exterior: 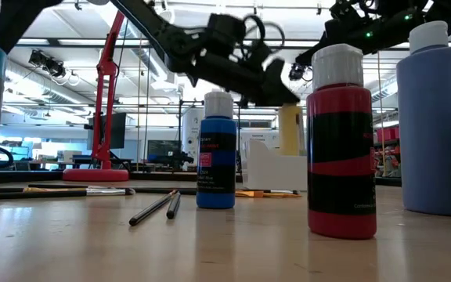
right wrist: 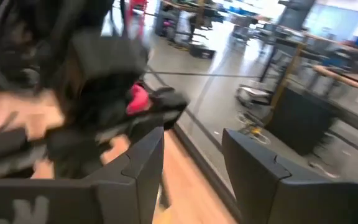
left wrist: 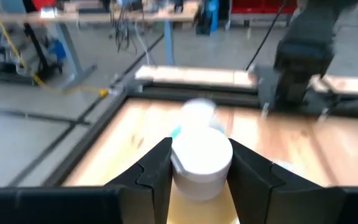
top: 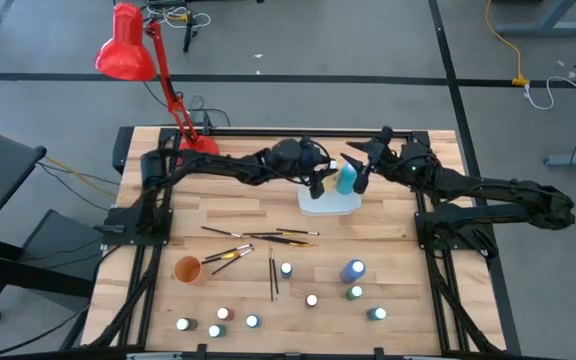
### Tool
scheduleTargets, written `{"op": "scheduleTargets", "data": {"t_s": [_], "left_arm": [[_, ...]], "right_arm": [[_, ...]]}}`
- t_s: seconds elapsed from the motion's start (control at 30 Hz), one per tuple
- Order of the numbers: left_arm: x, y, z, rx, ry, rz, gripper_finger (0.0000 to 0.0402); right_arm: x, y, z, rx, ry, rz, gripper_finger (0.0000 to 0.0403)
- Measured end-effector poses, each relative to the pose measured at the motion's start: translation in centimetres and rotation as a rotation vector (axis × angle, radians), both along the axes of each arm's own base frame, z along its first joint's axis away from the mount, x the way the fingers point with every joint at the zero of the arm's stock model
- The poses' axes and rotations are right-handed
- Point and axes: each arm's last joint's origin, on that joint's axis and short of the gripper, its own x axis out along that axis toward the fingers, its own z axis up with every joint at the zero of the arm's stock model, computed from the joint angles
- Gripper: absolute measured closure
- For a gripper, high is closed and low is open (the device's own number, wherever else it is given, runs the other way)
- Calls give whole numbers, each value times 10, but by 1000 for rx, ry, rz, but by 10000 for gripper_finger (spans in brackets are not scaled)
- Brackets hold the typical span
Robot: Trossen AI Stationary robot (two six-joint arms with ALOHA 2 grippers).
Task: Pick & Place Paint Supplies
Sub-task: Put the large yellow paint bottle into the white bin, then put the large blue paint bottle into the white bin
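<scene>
While the right gripper hangs open, the left fingers apparently clasp a white-capped bottle between them.

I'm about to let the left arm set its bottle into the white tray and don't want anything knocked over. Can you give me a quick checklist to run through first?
1. Left gripper closed on the yellow bottle, white cap between its fingers: ok.
2. Bottle held above the white tray: ok, going by the high view.
3. Teal bottle at the tray leaves enough room beside it: cannot tell.
4. Right gripper open and empty: ok.
5. Right gripper clear of the drop spot: not ok; it hangs close beside the tray and the left gripper.
6. Brushes and remaining bottles out of the way, nearer the front of the table: ok.
</scene>
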Motion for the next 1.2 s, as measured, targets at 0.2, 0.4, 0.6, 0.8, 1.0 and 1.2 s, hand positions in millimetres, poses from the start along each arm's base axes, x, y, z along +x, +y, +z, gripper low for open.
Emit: {"op": "scheduleTargets", "data": {"t_s": [0.2, 0.4, 0.6, 0.8, 1.0, 1.2], "left_arm": [[3, 4, -15, -10, 27, 9, 271], [4, 5, -11, 25, -7, 10, 261], [3, 5, -13, 25, 21, 10, 265], [3, 5, -13, 54, 27, 4, 238], [2, 6, -13, 71, 42, 7, 210], [3, 6, -13, 72, 40, 10, 186]], "right_arm": [[0, -1, 0, -23, 15, -30, 234], [0, 0, 1, -25, 2, -15, 234], [0, 0, 2, -25, -3, -14, 234], [0, 0, 2, -25, -4, -13, 234], [0, 0, 2, -25, -4, -14, 234], [0, 0, 2, -25, -4, -13, 234]]}}
